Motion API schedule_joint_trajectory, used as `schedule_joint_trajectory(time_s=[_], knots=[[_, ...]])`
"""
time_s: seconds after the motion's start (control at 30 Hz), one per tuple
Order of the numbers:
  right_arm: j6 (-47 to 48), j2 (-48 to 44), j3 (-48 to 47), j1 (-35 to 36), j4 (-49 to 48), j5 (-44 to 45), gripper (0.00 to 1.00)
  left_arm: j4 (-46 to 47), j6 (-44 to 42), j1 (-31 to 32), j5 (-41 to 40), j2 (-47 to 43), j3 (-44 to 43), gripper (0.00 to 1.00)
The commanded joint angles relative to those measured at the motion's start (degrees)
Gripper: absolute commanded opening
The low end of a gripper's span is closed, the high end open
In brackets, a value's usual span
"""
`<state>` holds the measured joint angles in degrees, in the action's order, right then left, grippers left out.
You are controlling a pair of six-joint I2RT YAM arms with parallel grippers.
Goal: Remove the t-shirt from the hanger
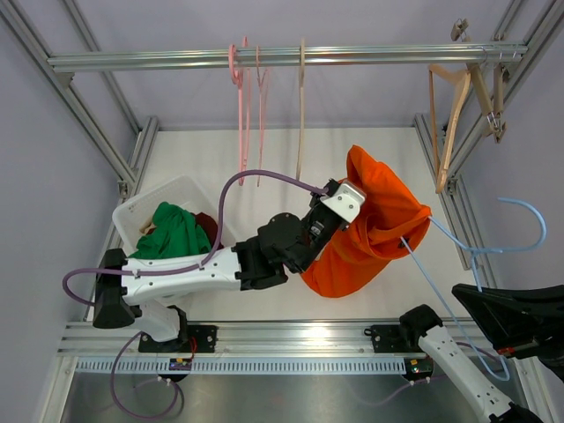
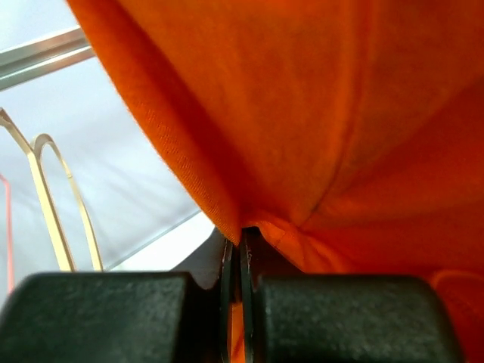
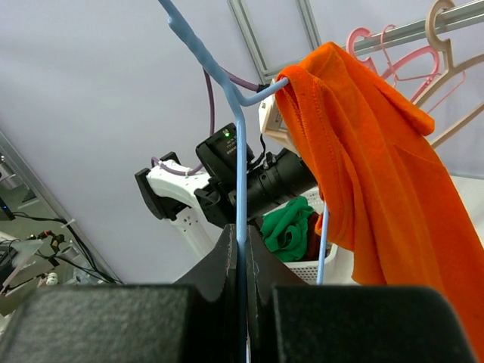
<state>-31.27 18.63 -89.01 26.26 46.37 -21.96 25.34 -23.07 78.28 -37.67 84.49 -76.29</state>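
Top external view: the white table (image 1: 264, 295) fills the frame, and the aluminium rail (image 1: 352, 57) runs across it at 12 o'clock. The orange t-shirt (image 1: 370, 229) hangs bunched just past centre, at about 3 to 4 o'clock, draped over the blue hanger (image 3: 240, 189). In your right wrist view one end of that wire frame pokes into the fabric near the top of the shirt, and the cloth falls away from it toward 5 o'clock.

Your left arm (image 1: 194, 269) reaches from 8 o'clock across to the shirt. The white bin (image 1: 150, 204) sits at 9 o'clock beside that arm, with a green garment (image 1: 172, 233) heaped inside.

On the rail, the wooden hangers (image 1: 449, 115) hang at 2 o'clock. The pink hangers (image 1: 241, 106) hang at 11 o'clock, and a beige hanger (image 1: 300, 106) hangs at 12.

The left gripper (image 2: 240, 249) is clenched on a fold of the t-shirt, with orange cloth pinched between its closed fingers. The right gripper (image 3: 243, 249), at 4 o'clock by the frame edge, is clamped on the hanger's thin blue wire, which rises straight up from between its fingers.
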Motion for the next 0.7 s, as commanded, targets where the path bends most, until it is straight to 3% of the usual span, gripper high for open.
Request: schedule_joint_trajectory(time_s=[0.0,0.13,0.23,0.37,0.53,0.67], knots=[[1.64,-0.62,-2.39,0.37,0.11,1.11,0.00,3.41,1.62,0.12,2.42,-2.22,-3.69,0.00],[2.97,-0.35,-4.06,0.37,9.16,7.61,0.00,-1.68,3.03,1.43,3.83,-4.06,-6.67,0.00],[1.47,-1.32,-5.29,0.28,14.25,7.80,0.00,-8.26,3.91,1.00,6.55,-3.55,-12.72,0.00],[1.47,-2.55,-9.24,0.28,21.11,9.91,0.00,-16.10,5.57,-0.06,10.41,-0.91,-22.74,0.00],[2.79,-1.67,-14.86,0.28,30.44,16.66,0.00,-28.56,7.42,-0.32,13.76,2.25,-41.81,0.00],[4.01,-1.58,-14.26,0.28,33.43,21.68,0.00,-35.35,9.97,-0.32,17.18,2.00,-51.75,0.00]])
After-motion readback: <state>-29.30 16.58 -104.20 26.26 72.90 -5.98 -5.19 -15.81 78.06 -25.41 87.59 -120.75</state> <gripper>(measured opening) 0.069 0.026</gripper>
